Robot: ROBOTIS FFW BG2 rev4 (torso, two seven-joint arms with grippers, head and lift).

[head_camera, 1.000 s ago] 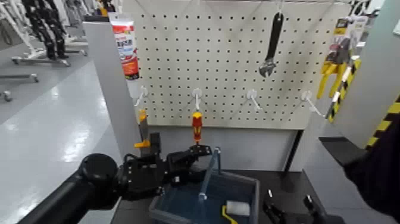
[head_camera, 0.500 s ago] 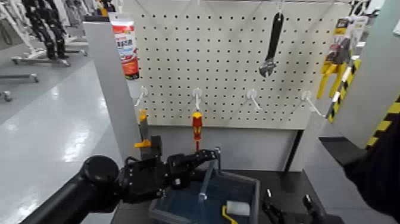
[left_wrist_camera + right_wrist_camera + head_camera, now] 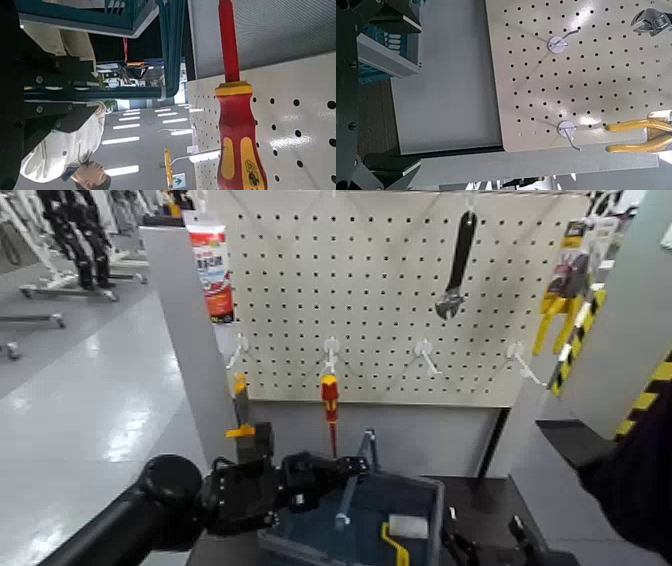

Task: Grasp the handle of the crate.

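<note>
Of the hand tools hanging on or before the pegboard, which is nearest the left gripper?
The red-and-yellow screwdriver, hanging just above the left gripper; the wrench and yellow-handled pliers hang higher, farther right.

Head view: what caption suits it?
Left gripper closed at the handle of the crate, before a pegboard.

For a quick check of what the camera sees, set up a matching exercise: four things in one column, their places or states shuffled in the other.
Things
1. left gripper
2. paint roller
3. adjustable wrench
4. screwdriver

Places or states
A. hanging high on the pegboard, jaws down
B. shut on the handle of the crate
C. hanging upright with its red and yellow grip above the shaft
D. inside the crate, yellow handle showing

Right pairs: 1-B; 2-D; 3-A; 4-C
</note>
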